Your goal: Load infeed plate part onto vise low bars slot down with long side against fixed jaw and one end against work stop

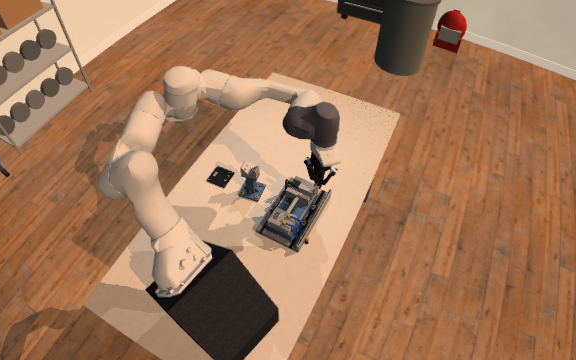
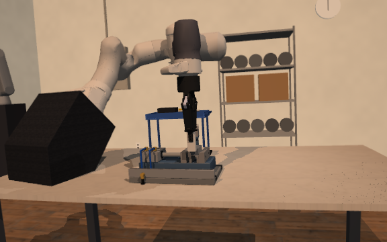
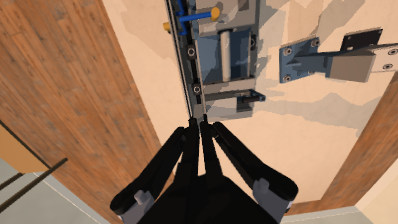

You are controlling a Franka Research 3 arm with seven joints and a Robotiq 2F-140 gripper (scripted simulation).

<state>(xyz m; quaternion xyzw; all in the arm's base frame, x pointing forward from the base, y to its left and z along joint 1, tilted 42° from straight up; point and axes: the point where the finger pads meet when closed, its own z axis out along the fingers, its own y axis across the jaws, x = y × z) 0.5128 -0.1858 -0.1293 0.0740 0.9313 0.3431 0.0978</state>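
The vise (image 1: 294, 210) stands on the table with its air cylinder and blue tubes at the near end. The part (image 1: 292, 203), a pale long block, is in my gripper's fingertips (image 3: 225, 54). I cannot tell which way its slot faces. My gripper (image 1: 319, 181) is shut on the part. It points straight down with its fingertips (image 3: 200, 120) at the vise's far end, by the fixed jaw (image 3: 227, 101), close above the vise's edge rail. From the side, the gripper (image 2: 190, 138) hangs just over the vise (image 2: 177, 166).
The black infeed plate (image 1: 220, 176) is bare. The V-block (image 1: 251, 180) stands on its blue base between the plate and the vise. The table edge runs close to the right of the vise. A black box (image 2: 57, 136) covers the arm's base.
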